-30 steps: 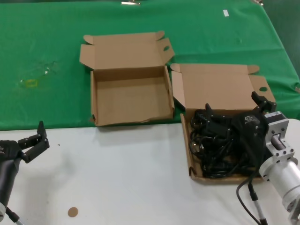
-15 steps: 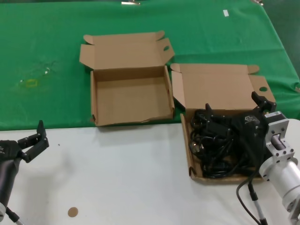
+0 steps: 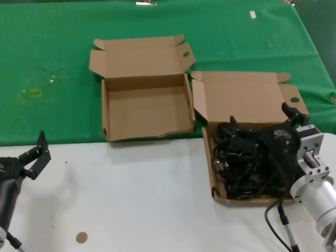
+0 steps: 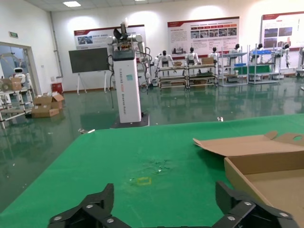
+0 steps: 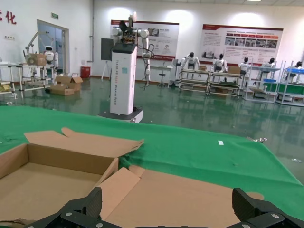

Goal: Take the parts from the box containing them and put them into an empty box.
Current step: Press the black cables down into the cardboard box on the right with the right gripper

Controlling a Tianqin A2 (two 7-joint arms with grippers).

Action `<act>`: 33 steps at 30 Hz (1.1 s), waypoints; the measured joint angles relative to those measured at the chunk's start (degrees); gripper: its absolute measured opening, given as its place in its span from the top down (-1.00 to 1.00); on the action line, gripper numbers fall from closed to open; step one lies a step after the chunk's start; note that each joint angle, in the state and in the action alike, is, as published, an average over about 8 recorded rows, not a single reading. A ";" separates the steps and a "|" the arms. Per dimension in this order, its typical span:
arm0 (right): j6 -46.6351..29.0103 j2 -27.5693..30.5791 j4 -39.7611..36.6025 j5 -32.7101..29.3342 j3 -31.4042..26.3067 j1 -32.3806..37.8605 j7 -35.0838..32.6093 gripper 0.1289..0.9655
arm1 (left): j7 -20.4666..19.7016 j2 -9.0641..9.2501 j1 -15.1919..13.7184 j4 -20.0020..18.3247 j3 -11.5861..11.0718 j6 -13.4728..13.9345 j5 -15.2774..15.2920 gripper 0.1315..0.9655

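The parts, a tangle of black power cords (image 3: 240, 169), lie in the larger cardboard box (image 3: 241, 97) at the right, whose lid stands open with a round hole in its tab. My right gripper (image 3: 260, 116) is open and hangs low over the cords, fingers spread across the box. In the right wrist view the gripper (image 5: 168, 204) faces that box's lid (image 5: 190, 194). The empty smaller box (image 3: 147, 110) sits open to the left on the green cloth; it also shows as an open box (image 5: 47, 183) in the right wrist view. My left gripper (image 3: 32, 153) is starting to close at the near left, holding nothing.
A green cloth (image 3: 63, 47) covers the far half of the table; the near half is white (image 3: 131, 199). A small brown disc (image 3: 81, 237) lies near the front edge. A yellow mark (image 3: 34, 93) sits on the cloth at far left. The left wrist view shows the empty box's corner (image 4: 266, 166).
My left gripper has shifted slightly to the left and turned a little. The right gripper, the cords and both boxes have not moved.
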 joint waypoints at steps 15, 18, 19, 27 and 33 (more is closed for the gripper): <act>5.87 6.25 0.94 6.10 -6.48 0.74 0.70 -1.00 | 0.00 0.00 0.00 0.00 0.00 0.00 0.00 0.03; 7.73 10.00 1.31 9.17 -9.59 1.70 -0.01 -1.00 | 0.00 0.00 0.00 0.00 0.00 0.00 0.00 0.23; 8.27 11.44 1.43 10.27 -10.67 2.09 -0.29 -1.00 | 0.00 0.00 0.00 0.00 0.00 0.00 0.00 0.29; 9.35 25.19 2.52 17.17 -19.21 6.60 -2.21 -1.00 | 0.00 0.00 0.00 0.00 0.00 0.00 0.00 0.64; 5.79 36.04 3.77 18.69 -27.67 12.34 -1.19 -1.00 | 0.00 0.00 0.00 0.00 0.00 0.00 0.00 0.73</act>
